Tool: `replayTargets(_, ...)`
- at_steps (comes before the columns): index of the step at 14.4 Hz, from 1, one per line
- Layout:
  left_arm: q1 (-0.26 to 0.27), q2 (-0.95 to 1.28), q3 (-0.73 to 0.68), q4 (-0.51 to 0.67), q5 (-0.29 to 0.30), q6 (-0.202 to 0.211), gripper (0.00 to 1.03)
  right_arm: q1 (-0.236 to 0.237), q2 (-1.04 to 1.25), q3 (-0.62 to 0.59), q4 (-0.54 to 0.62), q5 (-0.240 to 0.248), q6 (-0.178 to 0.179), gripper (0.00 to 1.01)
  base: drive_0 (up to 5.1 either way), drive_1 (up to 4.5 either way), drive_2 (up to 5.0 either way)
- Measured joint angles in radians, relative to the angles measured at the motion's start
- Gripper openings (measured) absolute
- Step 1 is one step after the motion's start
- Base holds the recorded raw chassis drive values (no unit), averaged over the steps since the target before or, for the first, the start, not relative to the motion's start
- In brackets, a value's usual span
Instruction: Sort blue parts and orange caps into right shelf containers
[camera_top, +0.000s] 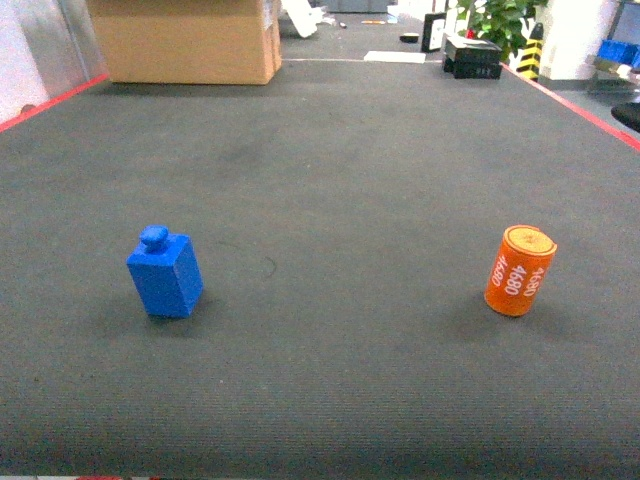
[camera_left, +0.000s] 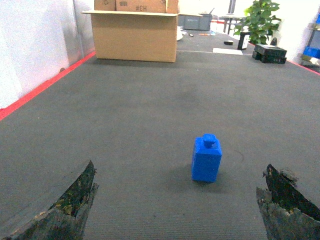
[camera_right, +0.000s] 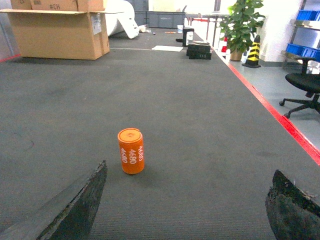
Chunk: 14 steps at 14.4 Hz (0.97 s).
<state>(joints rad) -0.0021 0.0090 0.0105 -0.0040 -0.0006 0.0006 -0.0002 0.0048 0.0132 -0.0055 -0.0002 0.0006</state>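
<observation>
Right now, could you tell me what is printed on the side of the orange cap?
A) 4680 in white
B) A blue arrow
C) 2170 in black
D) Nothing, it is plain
A: the orange cap standing on the dark mat bears white "4680" digits on its side, readable in the right wrist view and the head view.

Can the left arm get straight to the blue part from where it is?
Probably yes: the blue part stands upright ahead of the open left gripper, with only bare grey floor between them.
</observation>
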Motion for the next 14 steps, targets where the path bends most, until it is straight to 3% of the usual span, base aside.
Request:
replayTargets(6,0.0,0.0,0.0,0.0,0.0,0.0,0.98,0.0,0.0,0.0,-0.002,0.002,-0.001,0.98,0.0,0.0,0.0)
replayTargets(7,-0.02,0.018,0.001,-0.002,-0.063,0.0,0.98,0.051,0.035,0.002,-0.015,0.109,-0.024,0.98,0.0,0.0,0.0)
replayTargets(8,-0.057,0.133,0.011,0.109,-0.158,-0.001,0.98,0.111,0.133,0.002,0.074,0.182,-0.037,0.98,0.0,0.0,0.0)
replayTargets(9,-0.07,0.314,0.046,0.276,-0.183,0.0,0.98,0.167,0.264,0.003,0.218,0.221,-0.047,0.98,0.0,0.0,0.0)
replayTargets(10,-0.08,0.476,0.092,0.416,-0.162,0.0,0.98,0.199,0.413,0.013,0.361,0.231,-0.046,0.98,0.0,0.0,0.0)
replayTargets(12,-0.083,0.801,0.217,0.637,-0.074,-0.002,0.98,0.209,0.755,0.083,0.679,0.212,-0.033,0.98,0.0,0.0,0.0)
replayTargets(14,-0.082,1.123,0.351,0.707,0.001,-0.006,0.98,0.196,1.118,0.179,0.935,0.181,0.003,0.98,0.0,0.0,0.0)
